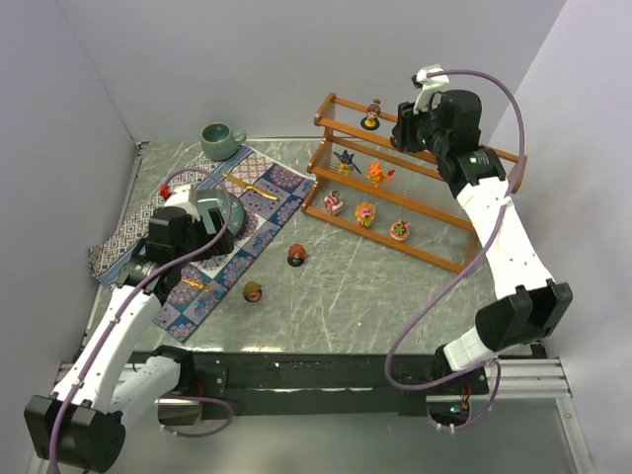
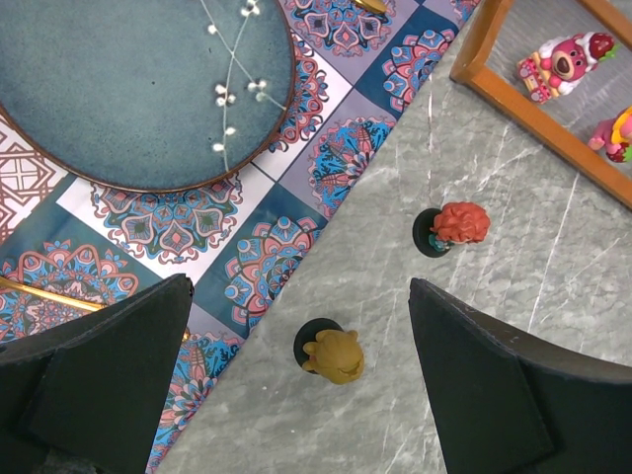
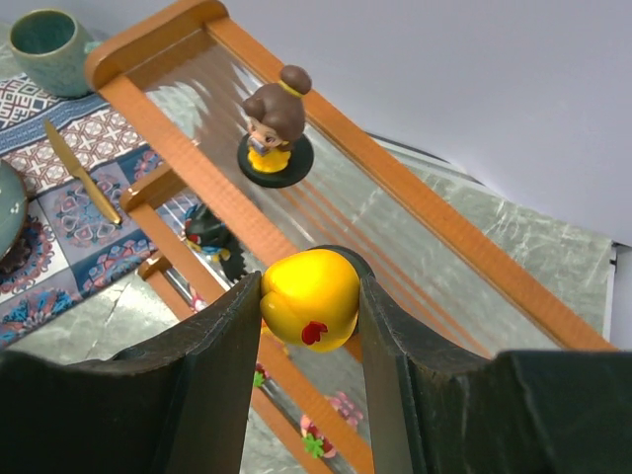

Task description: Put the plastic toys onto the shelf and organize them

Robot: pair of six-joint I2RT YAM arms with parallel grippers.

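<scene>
grey marbled desk [image 1: 395,296], pale walls. upper right of the overhead view: right tool [image 3: 310,284] pinches a round yellow plastic toy [image 3: 306,308] above the orange-brown wooden shelf [image 3: 444,215]. lower it gently onto the top tier, beside the brown-haired figurine [image 3: 274,128]. left tool [image 2: 299,296] spread.

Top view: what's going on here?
The right tool is shut on a yellow toy and holds it over the top tier of the shelf, near the brown-haired figurine. Five other toys sit on the lower tiers. The left tool hangs open to the left of the red-haired figurine and the mustard figurine, both on the table.
</scene>
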